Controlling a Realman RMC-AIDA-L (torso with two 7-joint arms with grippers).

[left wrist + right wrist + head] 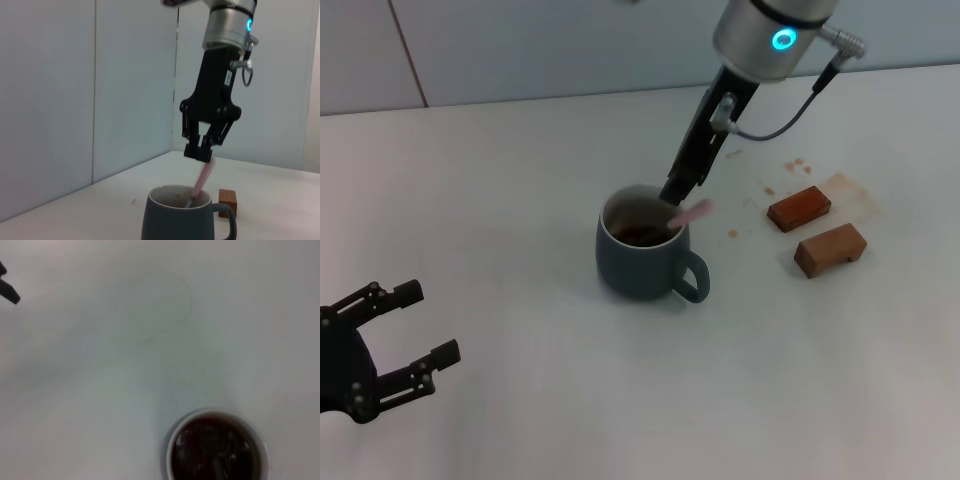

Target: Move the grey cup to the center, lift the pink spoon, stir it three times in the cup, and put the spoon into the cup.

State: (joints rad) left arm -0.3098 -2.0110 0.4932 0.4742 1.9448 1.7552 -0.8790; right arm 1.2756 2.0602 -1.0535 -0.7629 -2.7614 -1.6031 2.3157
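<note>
Our left gripper [415, 325] waits spread open, low at the left, idle. Mid-table stands the grey cup [642, 260]; our right gripper [200, 150] has just let go of the pink spoon [202, 179], bowl dipped in the brown liquid.

Lab: bare white table [570, 400], panelled walls [75, 100].
</note>
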